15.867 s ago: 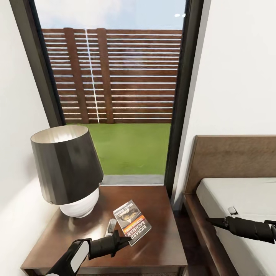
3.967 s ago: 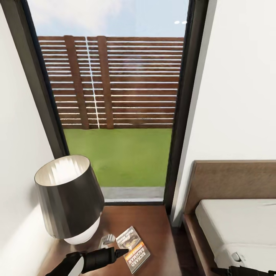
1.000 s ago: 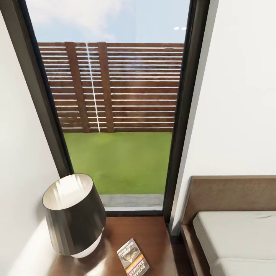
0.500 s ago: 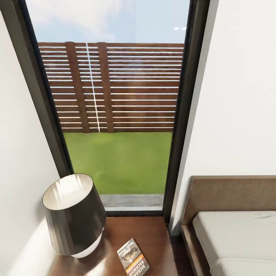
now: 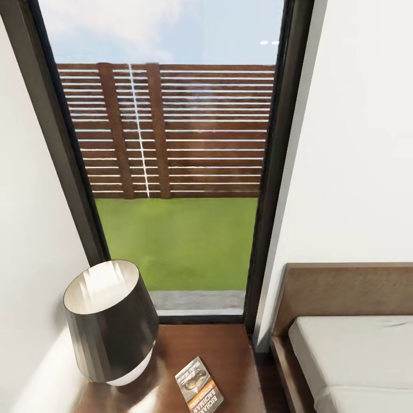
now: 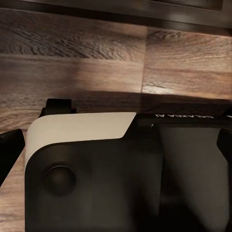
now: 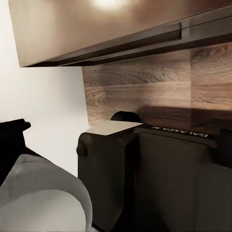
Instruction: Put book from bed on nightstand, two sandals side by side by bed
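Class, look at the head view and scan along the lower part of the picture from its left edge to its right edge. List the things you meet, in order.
Left wall → lamp → book lying on the nightstand → window frame → bed's headboard with the mattress below it.

One book [image 5: 199, 385] counted, one lamp [image 5: 110, 321], one nightstand [image 5: 223, 353], one bed [image 5: 350, 350], one window [image 5: 172, 166] seen.

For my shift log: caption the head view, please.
Book lies on the nightstand beside the lamp, bed at right.
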### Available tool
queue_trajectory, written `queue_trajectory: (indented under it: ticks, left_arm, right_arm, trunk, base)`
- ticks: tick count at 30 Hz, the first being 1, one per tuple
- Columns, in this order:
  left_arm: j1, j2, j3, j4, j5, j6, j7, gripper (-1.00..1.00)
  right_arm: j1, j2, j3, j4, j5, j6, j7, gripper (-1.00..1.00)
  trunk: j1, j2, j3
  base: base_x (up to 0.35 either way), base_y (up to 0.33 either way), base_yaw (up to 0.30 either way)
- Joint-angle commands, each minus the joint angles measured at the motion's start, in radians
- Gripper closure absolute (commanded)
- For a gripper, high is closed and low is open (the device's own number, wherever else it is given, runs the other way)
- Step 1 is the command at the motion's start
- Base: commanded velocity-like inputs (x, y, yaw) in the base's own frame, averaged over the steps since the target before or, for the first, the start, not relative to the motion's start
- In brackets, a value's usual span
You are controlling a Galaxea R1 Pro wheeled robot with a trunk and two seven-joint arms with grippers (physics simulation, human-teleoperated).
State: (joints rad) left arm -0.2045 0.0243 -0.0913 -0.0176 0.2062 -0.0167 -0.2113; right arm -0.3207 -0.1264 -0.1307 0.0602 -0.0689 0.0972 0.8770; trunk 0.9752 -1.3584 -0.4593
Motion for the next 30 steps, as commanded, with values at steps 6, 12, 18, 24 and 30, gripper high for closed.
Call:
queue_trajectory:
  ticks: [6,12,18,24,30]
  left_arm:
    - [-0.001,0.000,-0.008,0.001,0.010,-0.002,-0.003,-1.00]
    - [-0.001,0.000,-0.008,0.001,0.010,-0.002,-0.003,-1.00]
    - [-0.001,0.000,-0.008,0.001,0.010,-0.002,-0.003,-1.00]
    - [-0.001,0.000,-0.008,0.001,0.010,-0.002,-0.003,-1.00]
    - [-0.001,0.000,-0.008,0.001,0.010,-0.002,-0.003,-1.00]
  right_arm:
    - [-0.001,0.010,-0.006,0.003,-0.008,0.010,0.004,-1.00]
    - [-0.001,0.010,-0.006,0.003,-0.008,0.010,0.004,-1.00]
    - [-0.001,0.011,-0.006,0.003,-0.008,0.010,0.004,-1.00]
    - [-0.001,0.010,-0.006,0.003,-0.007,0.010,0.004,-1.00]
    - [-0.001,0.011,-0.006,0.002,-0.007,0.010,0.004,-1.00]
  trunk:
    - [0.000,-0.001,-0.001]
    - [0.000,-0.001,-0.001]
    - [0.000,-0.001,-0.001]
    - [0.000,-0.001,-0.001]
    - [0.000,-0.001,-0.001]
  base:
    - [0.000,0.000,0.000]
    - [0.000,0.000,0.000]
    - [0.000,0.000,0.000]
    - [0.000,0.000,0.000]
    - [0.000,0.000,0.000]
